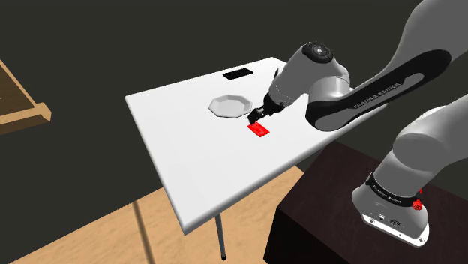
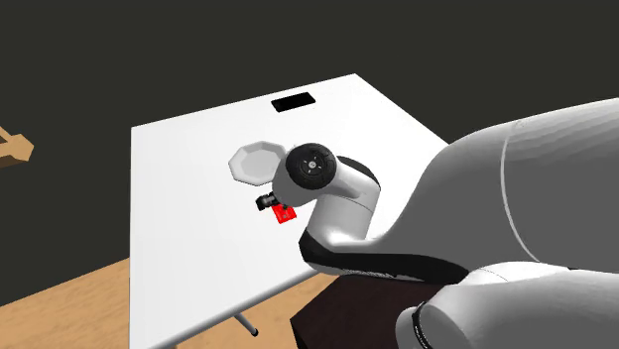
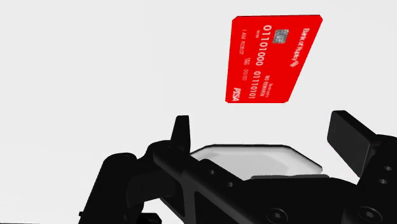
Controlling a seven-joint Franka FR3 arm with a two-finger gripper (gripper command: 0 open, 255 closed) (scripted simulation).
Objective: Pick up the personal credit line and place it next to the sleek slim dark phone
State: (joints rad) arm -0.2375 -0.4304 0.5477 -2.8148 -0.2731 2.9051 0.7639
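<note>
Fingers point(image 3: 182, 132) black, spread wide apart, clasping nothing, low over the white bench point(image 1: 187, 150). Left to right on bench, shoulder view: white plate point(image 1: 229, 106); dark phone point(image 1: 238, 74), flat near the far edge; red credit card point(image 1: 259, 130), flat, printed face up, just beside the plate, well apart from the phone. Card lies just ahead of the fingertips, not between them. White arm point(image 1: 330, 82) reaches in from the right.

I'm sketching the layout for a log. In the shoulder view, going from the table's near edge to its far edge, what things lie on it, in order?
red card → white plate → black phone
</note>
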